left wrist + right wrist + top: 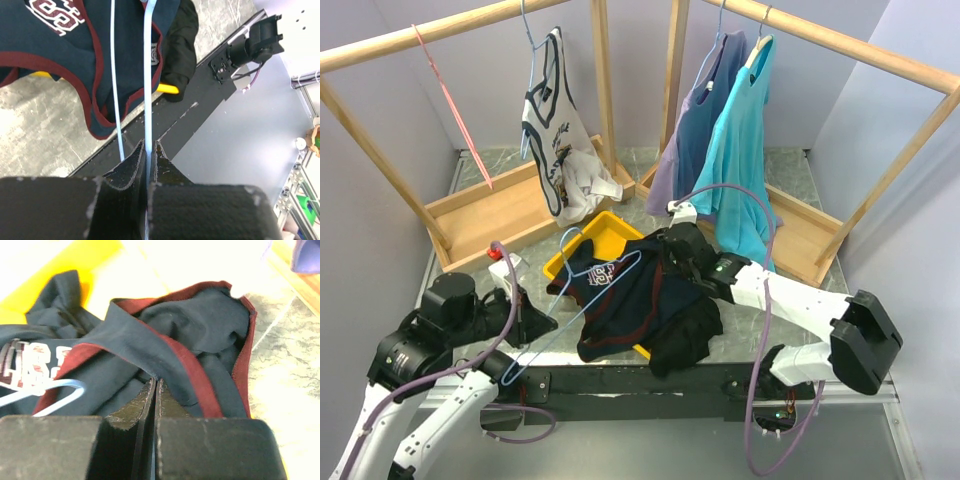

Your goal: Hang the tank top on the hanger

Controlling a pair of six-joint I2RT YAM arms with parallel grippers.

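Observation:
The navy tank top [620, 300], with maroon trim and white lettering, lies bunched over the yellow tray. The light-blue wire hanger [582, 300] lies over it, with its hook toward the tray's far side. My left gripper [528, 322] is shut on the hanger's wire [147, 75] at its near end, with the top [60, 40] just ahead. My right gripper [670, 255] is shut on a fold of the top [190, 325] at its right side. One hanger corner [60, 390] shows to its left.
A yellow tray [605, 232] sits under the clothes and a plain black garment [685, 335] lies at the near edge. Wooden racks stand behind. The left one holds a pink-red hanger [455, 105] and a white tank top [552, 130], the right one blue and teal shirts [740, 140].

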